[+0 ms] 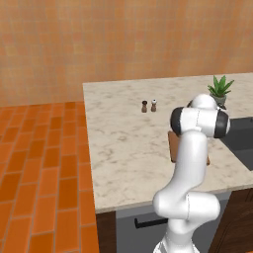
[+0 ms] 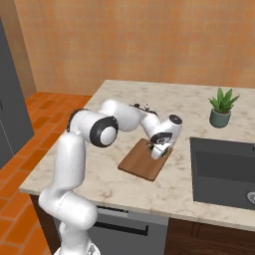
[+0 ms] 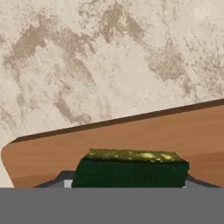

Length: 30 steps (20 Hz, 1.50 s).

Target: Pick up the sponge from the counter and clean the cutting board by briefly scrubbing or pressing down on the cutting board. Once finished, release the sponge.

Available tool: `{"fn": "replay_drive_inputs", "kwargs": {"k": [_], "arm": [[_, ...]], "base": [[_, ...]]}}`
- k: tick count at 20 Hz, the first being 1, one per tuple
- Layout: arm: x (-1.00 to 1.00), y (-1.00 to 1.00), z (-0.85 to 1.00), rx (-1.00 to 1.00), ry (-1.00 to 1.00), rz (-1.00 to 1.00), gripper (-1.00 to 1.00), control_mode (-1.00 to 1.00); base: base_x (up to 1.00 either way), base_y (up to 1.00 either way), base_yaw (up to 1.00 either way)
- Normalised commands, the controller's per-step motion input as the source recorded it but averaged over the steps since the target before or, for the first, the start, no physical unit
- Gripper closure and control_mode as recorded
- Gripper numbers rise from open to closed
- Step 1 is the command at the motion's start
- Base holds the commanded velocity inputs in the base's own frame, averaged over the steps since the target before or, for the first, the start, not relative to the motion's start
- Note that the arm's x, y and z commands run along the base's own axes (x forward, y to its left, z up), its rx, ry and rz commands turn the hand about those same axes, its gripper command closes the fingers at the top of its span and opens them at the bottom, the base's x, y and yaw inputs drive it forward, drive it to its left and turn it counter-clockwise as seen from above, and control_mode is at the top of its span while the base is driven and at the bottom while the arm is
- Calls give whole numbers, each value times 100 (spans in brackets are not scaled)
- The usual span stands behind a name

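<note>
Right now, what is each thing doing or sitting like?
Sponge: held between the fingers, over the board.
Board: flat on the counter, near the sink.
Gripper: shut on the sponge, low over the board.
Plant: upright by the sink.
Shakers: upright, side by side.
Sink: nothing seen inside.

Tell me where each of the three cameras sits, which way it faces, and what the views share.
Left base view: behind the arm's left, looking forward and down over the beige marbled stone counter; the white arm rises at lower right, hiding most of the reddish-brown wooden cutting board.
Right base view: behind the arm's right; the arm rises at lower left, its gripper low over the board.
Hand view: on the hand, looking along the gripper at the yellow-edged dark green sponge between its fingers, over the board.
Shared: both base views show the potted green plant.
</note>
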Motion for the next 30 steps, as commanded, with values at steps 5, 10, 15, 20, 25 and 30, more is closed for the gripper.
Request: {"fn": "replay_drive_inputs", "kwargs": {"k": [5,10,15,20,25,30], "arm": [[-3,89,-42,-14,25,4,100,-100],[-21,76,-15,-5,24,7,100,-100],[-50,57,1,0,8,4,100,-100],[-93,-36,-53,-3,11,5,100,-100],[-72,-100,10,11,0,-6,100,-100],[-56,-88,0,9,1,-10,100,-100]], "base": [[0,0,0],[0,0,0],[0,0,0],[0,0,0],[0,0,0],[0,0,0]]}}
